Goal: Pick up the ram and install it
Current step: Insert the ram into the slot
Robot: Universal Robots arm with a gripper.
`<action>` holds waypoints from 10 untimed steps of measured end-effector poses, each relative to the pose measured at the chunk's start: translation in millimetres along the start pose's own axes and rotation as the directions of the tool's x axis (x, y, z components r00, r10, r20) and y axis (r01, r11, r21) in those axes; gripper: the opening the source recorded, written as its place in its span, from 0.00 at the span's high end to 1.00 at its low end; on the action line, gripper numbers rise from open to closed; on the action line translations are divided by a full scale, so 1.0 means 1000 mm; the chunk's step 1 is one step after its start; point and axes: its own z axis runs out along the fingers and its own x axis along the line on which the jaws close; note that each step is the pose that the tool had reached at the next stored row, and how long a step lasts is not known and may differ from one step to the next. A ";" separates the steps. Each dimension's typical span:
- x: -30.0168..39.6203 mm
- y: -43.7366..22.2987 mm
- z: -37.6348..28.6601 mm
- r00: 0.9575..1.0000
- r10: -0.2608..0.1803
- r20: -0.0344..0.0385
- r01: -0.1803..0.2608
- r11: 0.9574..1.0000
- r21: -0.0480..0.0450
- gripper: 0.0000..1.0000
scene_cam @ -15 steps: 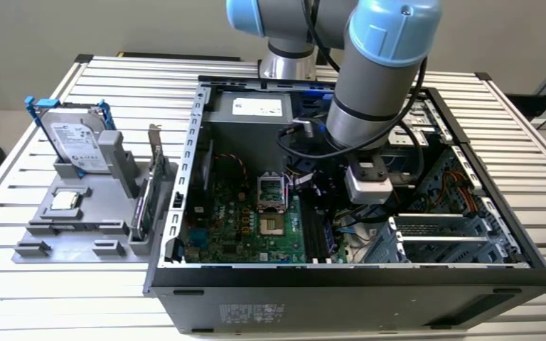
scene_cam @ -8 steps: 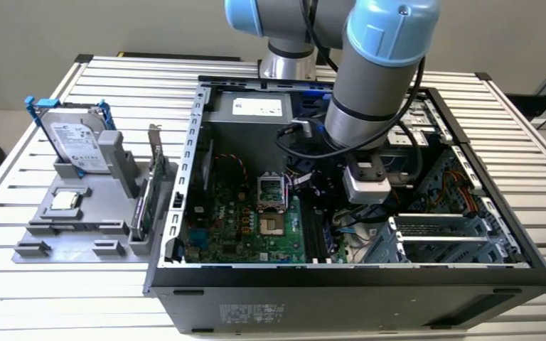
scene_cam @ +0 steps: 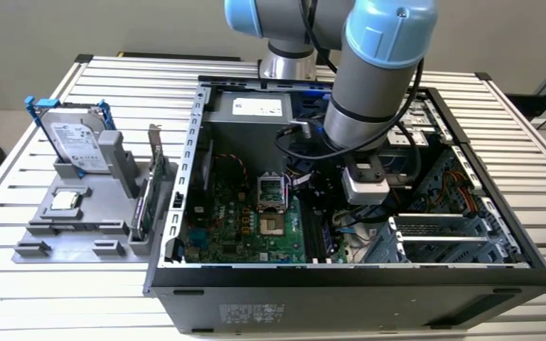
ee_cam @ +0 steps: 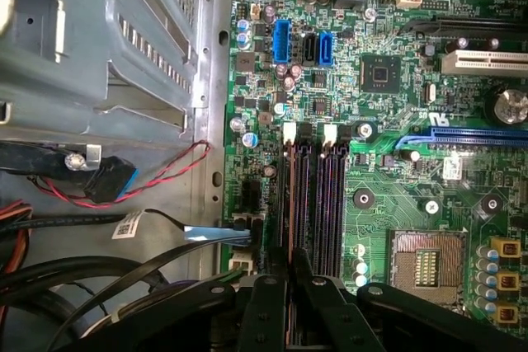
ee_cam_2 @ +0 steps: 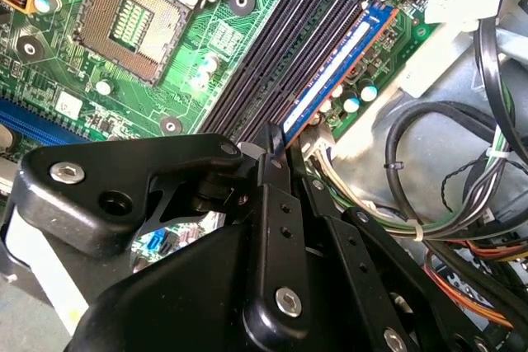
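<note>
Black and close to the lens, our gripper [ee_cam_2: 276,150] has its two fingers drawn together on the middle of the ram [ee_cam_2: 338,68] in the second wrist view. We see the ram as a thin blue stick with a pale label strip along its face, standing on edge in the outermost of the black memory slots [ee_cam_2: 280,55] on the green motherboard [ee_cam_2: 206,47]. Beyond lies the open processor socket [ee_cam_2: 128,18]. From the exterior view, our arm [scene_cam: 372,78] reaches down into the open computer case [scene_cam: 349,277]

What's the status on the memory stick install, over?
Pincer shut on memory stick. Stick standing in outermost slot of the green board. Cable bundle close beside.
</note>
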 end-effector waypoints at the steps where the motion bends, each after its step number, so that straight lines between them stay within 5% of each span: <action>1: 0.0000 0.0000 0.0000 1.000 0.000 0.000 0.000 1.000 0.000 1.00; 7: 0.0000 0.0000 0.0001 1.000 0.000 0.000 0.000 1.000 0.000 1.00; 8: 0.0000 0.0000 0.0001 1.000 0.000 0.000 0.000 1.000 0.000 0.00; 10: 0.0000 0.0000 0.0001 1.000 0.000 0.000 0.000 1.000 0.000 0.00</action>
